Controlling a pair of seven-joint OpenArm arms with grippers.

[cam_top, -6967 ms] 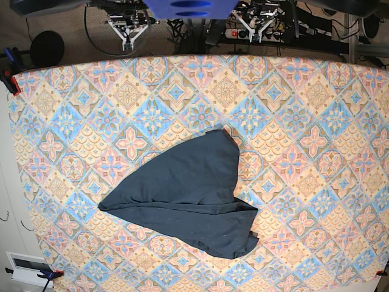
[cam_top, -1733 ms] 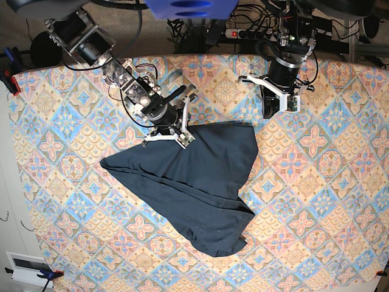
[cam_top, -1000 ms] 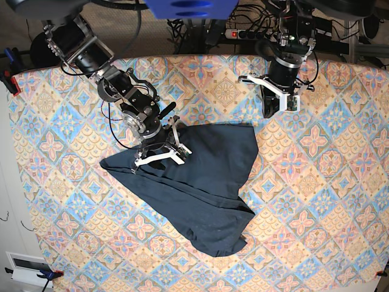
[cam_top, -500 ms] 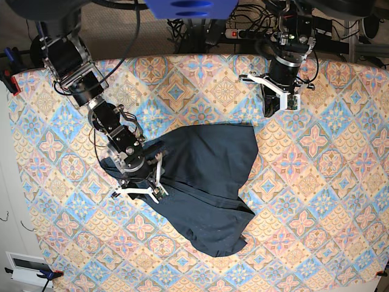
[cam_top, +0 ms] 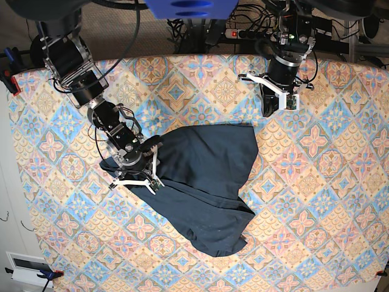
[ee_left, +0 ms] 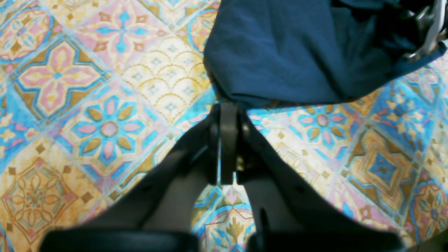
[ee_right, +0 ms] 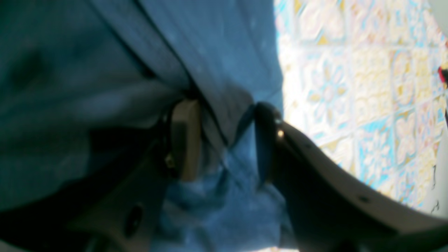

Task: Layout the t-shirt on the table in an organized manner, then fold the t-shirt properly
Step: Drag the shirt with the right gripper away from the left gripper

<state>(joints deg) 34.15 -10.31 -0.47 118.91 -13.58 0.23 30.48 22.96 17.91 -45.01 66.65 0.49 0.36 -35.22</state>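
Base view shows the right arm reaching in from the far left corner of the table (cam_top: 55, 201), bent down so that its gripper (cam_top: 135, 181) sits low on the left edge of the t-shirt (cam_top: 206, 176). Right wrist view, blurred, shows that gripper (ee_right: 224, 140) with its jaws standing apart and a fold of the dark cloth lying between the two fingers (ee_right: 185, 136); whether the cloth is pinched cannot be told. The left arm comes down from the far right side of the table and hangs at a slant, its gripper (cam_top: 271, 111) in the air above the patterned cloth just beside the t-shirt's far right corner. Left wrist view shows this gripper (ee_left: 227, 112) with its jaws pressed together, the tips in the air well above the edge of the t-shirt (ee_left: 290, 52); no cloth is seen between them. The t-shirt lies crumpled in a rough triangle near the middle of the table, one point toward the near edge. A power strip (cam_top: 243, 31) and cables lie on the floor beyond the far edge, and clamps (cam_top: 8, 79) grip the tablecloth at the left corner.
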